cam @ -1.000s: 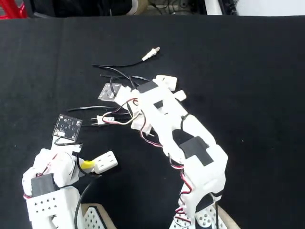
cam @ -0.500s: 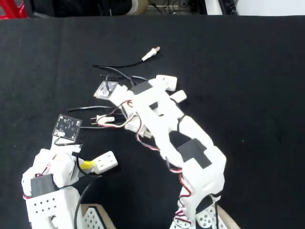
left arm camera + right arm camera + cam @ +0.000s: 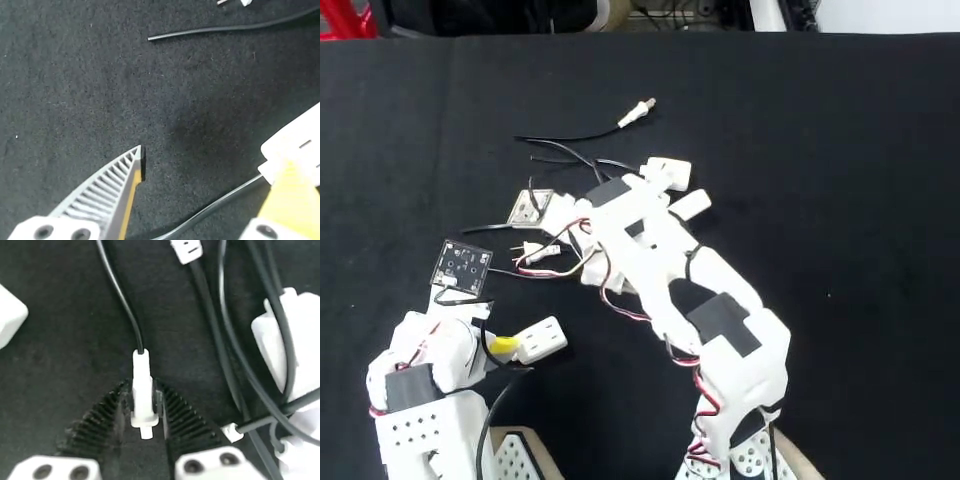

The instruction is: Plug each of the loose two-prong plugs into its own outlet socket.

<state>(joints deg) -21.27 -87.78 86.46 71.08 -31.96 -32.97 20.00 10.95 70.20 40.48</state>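
On the black bench (image 3: 860, 200), items as found:

1. Right gripper (image 3: 142, 392): both black fingers closed on a slim white plug (image 3: 142, 371). The plug's long axis runs in line with the fingers. Its black cord (image 3: 117, 295) leaves from the end away from the wrist, and a short stub shows at the near end. In the high view the arm's own body lies over this grip.
2. Second plug (image 3: 533, 249): lies flat beside the right arm, with its prongs toward the high view's left edge.
3. Third plug (image 3: 638, 110): toward the far side of the bench and well apart from both arms. It lies on a diagonal, with a black lead (image 3: 570, 137) trailing from it.
4. Left gripper (image 3: 205, 165): jaws standing apart, one finger grey and one yellow. A white socket block (image 3: 541, 339) sits at the yellow finger's tip (a slot mark shows on it in the left wrist view).
5. Black square plate (image 3: 461, 266): mounted on the left arm's far end. The pale dots on its face are too small to read.
6. Grey square plate (image 3: 530, 207): at the right arm's far end.
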